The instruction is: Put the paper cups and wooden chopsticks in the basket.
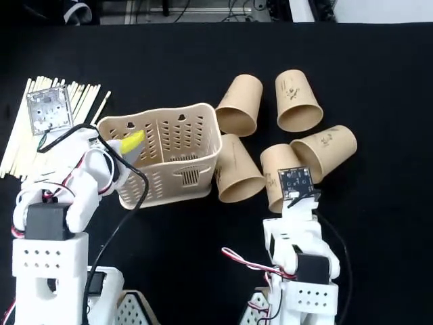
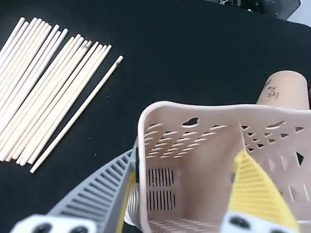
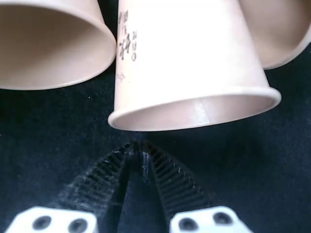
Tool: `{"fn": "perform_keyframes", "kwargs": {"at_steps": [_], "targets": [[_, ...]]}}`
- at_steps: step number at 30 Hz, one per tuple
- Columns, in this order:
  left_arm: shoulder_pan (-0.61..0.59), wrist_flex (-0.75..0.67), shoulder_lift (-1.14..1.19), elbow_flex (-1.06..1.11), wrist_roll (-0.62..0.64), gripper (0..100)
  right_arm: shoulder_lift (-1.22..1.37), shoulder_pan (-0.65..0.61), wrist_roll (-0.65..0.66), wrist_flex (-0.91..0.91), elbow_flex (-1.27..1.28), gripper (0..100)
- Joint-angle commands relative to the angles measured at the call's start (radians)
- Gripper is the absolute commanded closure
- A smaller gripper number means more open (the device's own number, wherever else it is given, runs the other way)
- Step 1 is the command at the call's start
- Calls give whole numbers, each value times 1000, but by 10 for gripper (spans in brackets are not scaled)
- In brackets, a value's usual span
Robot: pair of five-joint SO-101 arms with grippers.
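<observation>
Here, left claw (image 2: 187, 156) astride basket wall (image 2: 140, 133)

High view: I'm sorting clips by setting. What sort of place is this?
Likely a robotics lab bench: a black-covered table, two small white arms at its near edge, and staged props, paper cups and wooden chopsticks beside a basket.

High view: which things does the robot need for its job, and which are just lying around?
For the job:
five paper cups
wooden chopsticks
basket

Just lying about:
cables past the table's far edge
black cloth under everything
</observation>
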Motion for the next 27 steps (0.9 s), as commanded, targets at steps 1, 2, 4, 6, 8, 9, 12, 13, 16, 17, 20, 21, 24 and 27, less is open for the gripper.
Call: {"fn": "perform_keyframes", "kwargs": {"at_steps": [1,2,4,6,8,9,12,13,16,17,20,21,24,27], "targets": [[4,60,-17,-162,12,686,-70,17,9,5,-2,979],[4,80,-17,-193,12,686,-70,18,9,6,-2,979],[2,126,-17,-257,9,687,-70,20,9,6,-2,979],[1,189,-17,-329,3,690,-70,26,15,6,-12,977],[-39,264,-17,-398,-8,701,-70,31,91,14,-48,977],[-67,301,-17,-433,-35,705,-70,40,153,15,-71,978],[-159,391,-17,-512,-106,704,-70,110,402,46,-170,978],[-206,413,-17,-522,-115,704,-70,138,485,66,-206,978],[-366,456,-17,-516,-123,705,-70,172,598,138,-331,979],[-412,460,-17,-496,-123,705,-70,175,618,158,-372,979],[-515,462,-26,-401,-124,705,-70,172,655,198,-489,979],[-536,460,-43,-369,-126,705,-70,170,660,192,-521,979],[-581,393,-138,-232,-183,705,-70,170,655,143,-593,962],[-599,321,-308,-64,-253,705,-61,114,634,130,-618,851]]}}
